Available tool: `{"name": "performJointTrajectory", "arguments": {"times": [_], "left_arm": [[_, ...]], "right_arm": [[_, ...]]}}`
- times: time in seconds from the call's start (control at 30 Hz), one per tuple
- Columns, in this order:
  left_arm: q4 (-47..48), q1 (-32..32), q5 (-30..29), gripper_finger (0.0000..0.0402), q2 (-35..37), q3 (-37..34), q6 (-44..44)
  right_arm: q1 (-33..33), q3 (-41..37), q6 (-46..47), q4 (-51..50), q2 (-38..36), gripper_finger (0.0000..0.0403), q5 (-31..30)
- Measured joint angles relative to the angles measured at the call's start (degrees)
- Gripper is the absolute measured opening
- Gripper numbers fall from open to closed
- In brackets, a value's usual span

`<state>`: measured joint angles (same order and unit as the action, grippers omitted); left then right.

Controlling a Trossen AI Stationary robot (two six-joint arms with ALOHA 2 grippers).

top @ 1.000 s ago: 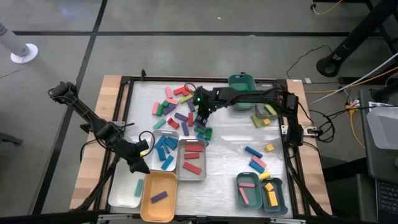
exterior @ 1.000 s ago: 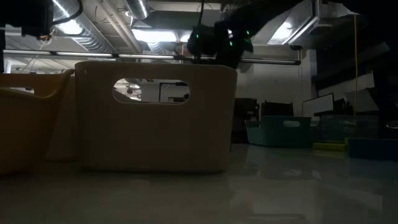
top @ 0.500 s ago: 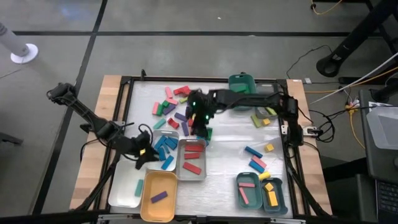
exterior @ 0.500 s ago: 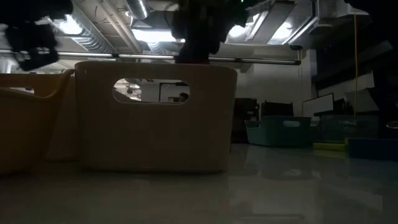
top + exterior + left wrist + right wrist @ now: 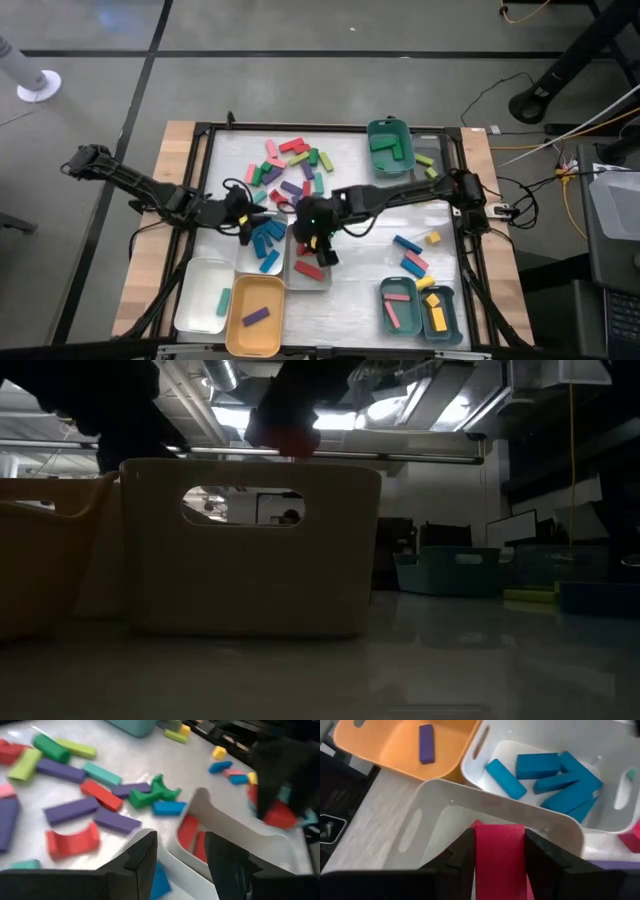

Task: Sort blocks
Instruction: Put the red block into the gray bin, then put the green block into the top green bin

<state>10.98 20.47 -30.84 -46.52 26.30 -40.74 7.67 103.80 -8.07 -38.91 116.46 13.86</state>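
Right now my right claw (image 5: 314, 243) hangs over the grey tray (image 5: 297, 262) near the middle of the counter (image 5: 370, 255), clenched on a red block (image 5: 499, 851), which shows between its fingers in the right wrist view. I judge it sits there so the block can drop in with the red ones (image 5: 308, 270) already lying in that tray. My left claw (image 5: 247, 222) hovers just left of it, fingers parted and holding nothing, above the white tray (image 5: 262, 262) of blue blocks (image 5: 268, 232), seemingly placed to reach the loose pile.

That pile (image 5: 285, 170) of pink, green, purple and red blocks lies on the far left part of the counter. The orange tray (image 5: 250, 318) at the near edge holds one purple block (image 5: 255, 316); the white tray beside it (image 5: 196, 305) holds one teal block (image 5: 223, 301). A teal tray at the far edge (image 5: 388, 129) holds green pieces, and two teal trays near right (image 5: 420, 325) hold pink and yellow blocks.
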Motion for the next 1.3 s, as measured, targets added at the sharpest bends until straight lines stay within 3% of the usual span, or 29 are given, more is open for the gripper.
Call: {"name": "performJointTrajectory", "arguments": {"times": [0.2, 0.33, 0.47, 0.67, 0.87, 1.3], "left_arm": [[-0.01, -5.07, -2.51, 0.0153, 0.00, 0.00, 4.80], [0.08, -8.13, -6.76, 0.0153, 0.02, 0.00, 3.41], [0.55, -10.92, -7.33, 0.0153, 0.02, 0.00, 3.97], [0.67, -15.14, -7.33, 0.0153, -0.07, 0.00, 2.56], [4.01, -20.81, -7.31, 0.0153, -2.15, 0.00, 0.82], [8.60, -35.82, 3.91, 0.0153, -12.90, 0.00, -2.36]], "right_arm": [[3.07, 0.05, -0.01, 0.23, 0.66, 0.0138, -1.39], [4.52, -0.36, -1.63, 0.65, 1.53, 0.0143, -7.75], [5.12, -1.06, -3.10, 1.43, 1.49, 0.0172, -13.03], [5.06, -1.06, -2.90, 1.39, 1.49, 0.0222, -13.41], [4.95, -1.06, -2.83, 0.83, 1.49, 0.0240, -13.45], [3.39, -1.13, -2.75, -1.87, 1.49, 0.0238, -15.78]]}}
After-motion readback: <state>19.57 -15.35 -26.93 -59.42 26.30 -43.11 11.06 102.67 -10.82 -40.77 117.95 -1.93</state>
